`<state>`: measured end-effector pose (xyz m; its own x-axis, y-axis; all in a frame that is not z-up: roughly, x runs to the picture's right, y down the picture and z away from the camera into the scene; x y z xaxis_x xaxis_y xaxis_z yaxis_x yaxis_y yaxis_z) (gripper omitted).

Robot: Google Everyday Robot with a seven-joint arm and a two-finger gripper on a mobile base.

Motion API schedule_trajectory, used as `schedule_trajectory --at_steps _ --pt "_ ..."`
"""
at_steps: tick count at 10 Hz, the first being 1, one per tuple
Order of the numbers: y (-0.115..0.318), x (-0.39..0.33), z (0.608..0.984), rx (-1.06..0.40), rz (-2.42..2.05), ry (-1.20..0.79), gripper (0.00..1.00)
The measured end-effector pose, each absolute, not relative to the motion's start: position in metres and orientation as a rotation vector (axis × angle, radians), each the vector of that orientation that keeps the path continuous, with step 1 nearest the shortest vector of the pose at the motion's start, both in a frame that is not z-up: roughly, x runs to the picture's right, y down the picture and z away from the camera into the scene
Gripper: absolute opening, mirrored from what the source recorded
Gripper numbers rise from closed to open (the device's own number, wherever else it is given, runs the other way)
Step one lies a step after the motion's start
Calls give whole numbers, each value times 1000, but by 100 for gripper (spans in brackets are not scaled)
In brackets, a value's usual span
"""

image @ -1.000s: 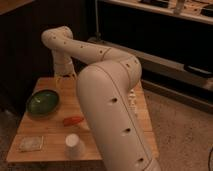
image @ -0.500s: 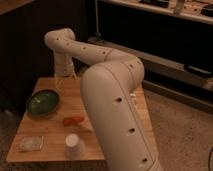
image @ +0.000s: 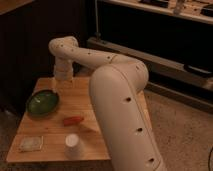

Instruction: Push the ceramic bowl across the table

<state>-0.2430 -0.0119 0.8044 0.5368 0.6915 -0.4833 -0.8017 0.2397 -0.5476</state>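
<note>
The ceramic bowl (image: 42, 102), glossy green with a darker rim, sits at the left side of the table (image: 87, 102), a low one with a light wooden plank top. My white arm reaches from the lower right up and over to the far left corner. There it bends down, and the gripper (image: 61, 85) hangs just behind the bowl's far right rim. I cannot tell whether it touches the bowl.
A small red object (image: 73, 120) lies mid-table. A white upturned cup (image: 73, 146) stands near the front edge, with a flat pale packet (image: 31, 143) at the front left. My large arm link (image: 125, 115) covers the table's right side. Dark cabinets stand behind.
The arm's upper bend has shifted slightly right and down. The bowl and the other objects have not moved.
</note>
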Motion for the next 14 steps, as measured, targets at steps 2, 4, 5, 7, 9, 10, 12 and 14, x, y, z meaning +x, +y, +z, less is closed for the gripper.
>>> schedule_trajectory --at_steps 2,4,5,7,9,10,12,14 --pt "-7 -258 808 -851 1015 98 65" --pt "0 -267 814 -830 1056 71 65" --pt "4 -272 818 -824 1077 57 65" --pt "12 -286 827 -826 1102 26 65" --pt "14 -297 840 -845 1120 -10 65" --pt "13 -302 843 -856 1116 -23 65" --pt "12 -316 850 -879 1089 -40 65" --pt "14 -330 856 -913 1064 -17 65"
